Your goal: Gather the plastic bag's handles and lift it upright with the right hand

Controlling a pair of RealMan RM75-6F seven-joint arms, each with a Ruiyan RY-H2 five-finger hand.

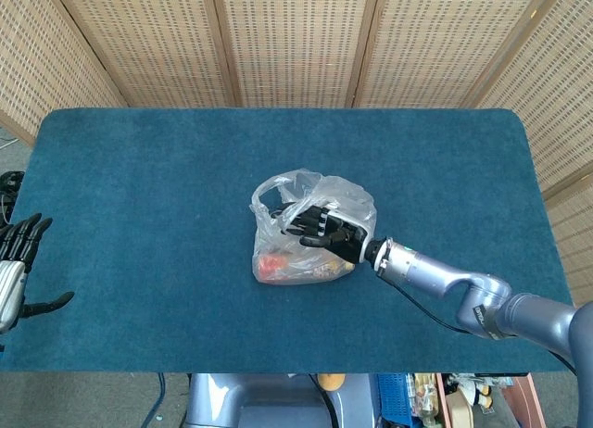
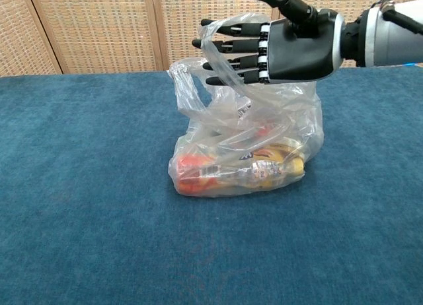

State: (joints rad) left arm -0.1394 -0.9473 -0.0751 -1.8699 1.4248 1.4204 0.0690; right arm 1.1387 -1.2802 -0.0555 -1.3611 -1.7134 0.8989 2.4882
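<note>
Item: clear plastic bag of groceries, mid blue surface. My right hand, fingers spread and extended, passes through a handle loop. My left hand, fingers spread, holds nothing at the surface's edge.

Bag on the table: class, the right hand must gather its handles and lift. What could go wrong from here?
1. The right hand has one loop draped over flat fingers; the other handle hangs free, so the bag could lift lopsided.
2. The fingers aren't curled, so the loop may slip off.
</note>
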